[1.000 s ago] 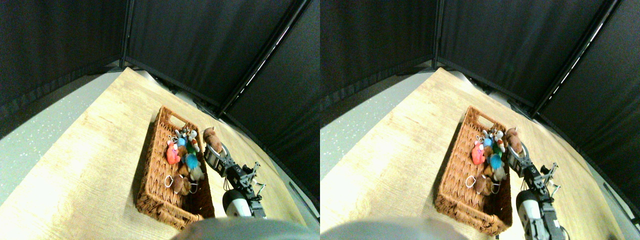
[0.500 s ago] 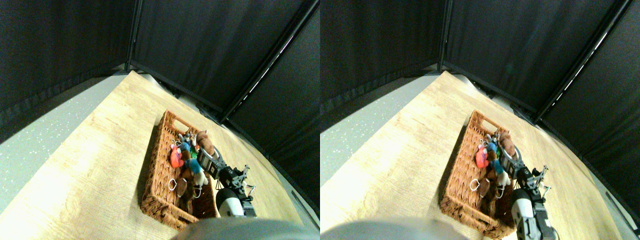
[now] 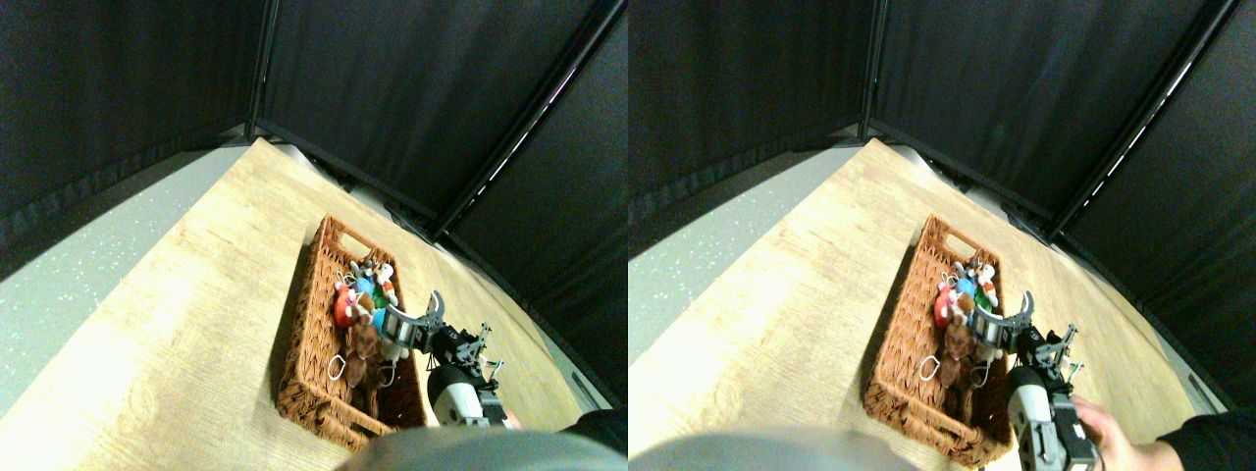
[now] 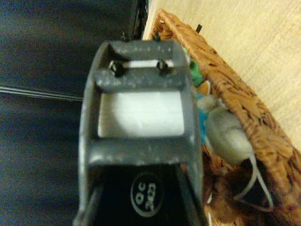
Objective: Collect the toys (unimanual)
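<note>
One broad light wood-grain worktop (image 3: 147, 324) fills the lower part of the stereo view, backed by black curtain panels (image 3: 392, 88), with a strip of grey speckled floor (image 3: 78, 265) along its far-left edge. On the worktop sits a rectangular brown wicker basket (image 3: 306, 353) with a cut-out handle at its far end. The robot's right manipulator reaches in from the lower right, its grey right gripper (image 3: 412, 319) held over the basket's right-hand rim, above the toys. Its fingers (image 3: 433, 304) stand spread apart, one curved tip raised clear of the rim, and nothing is pinched between them. A person's dark sleeve (image 3: 594, 432) shows at the lower right edge, close behind the arm.

The small plush toys (image 3: 365, 294) all lie inside the basket, bunched along its right side: a pink-red one (image 3: 342, 306), a blue one (image 3: 364, 287), a brown one (image 3: 365, 343) and a white loop cord (image 3: 337, 367). In the wrist view a white plush (image 4: 228, 136) rests against the wicker wall (image 4: 244, 99), with blue (image 4: 194, 70) just beside it.
</note>
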